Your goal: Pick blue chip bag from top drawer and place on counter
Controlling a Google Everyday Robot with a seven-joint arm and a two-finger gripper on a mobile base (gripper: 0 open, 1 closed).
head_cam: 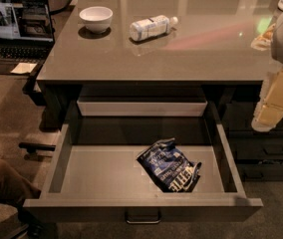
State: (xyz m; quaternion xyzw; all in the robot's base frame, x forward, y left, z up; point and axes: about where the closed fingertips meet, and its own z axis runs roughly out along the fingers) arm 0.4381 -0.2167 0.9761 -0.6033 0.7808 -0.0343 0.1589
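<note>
The blue chip bag (170, 165) lies crumpled on the flat bottom of the top drawer (96, 171), right of centre and near the front wall. The drawer is pulled fully open, with its small metal handle (143, 217) at the front. The counter (201, 39) spreads above and behind the drawer. My gripper (268, 114) hangs at the end of the white and beige arm at the right edge. It is to the right of the drawer, above the level of the bag and apart from it.
A white bowl (96, 18) and a clear water bottle (152, 27) lying on its side sit on the counter's far part. An open laptop (17, 26) stands at the far left. Dark drawers (266, 151) are on the right. A person's leg (4, 183) is at the lower left.
</note>
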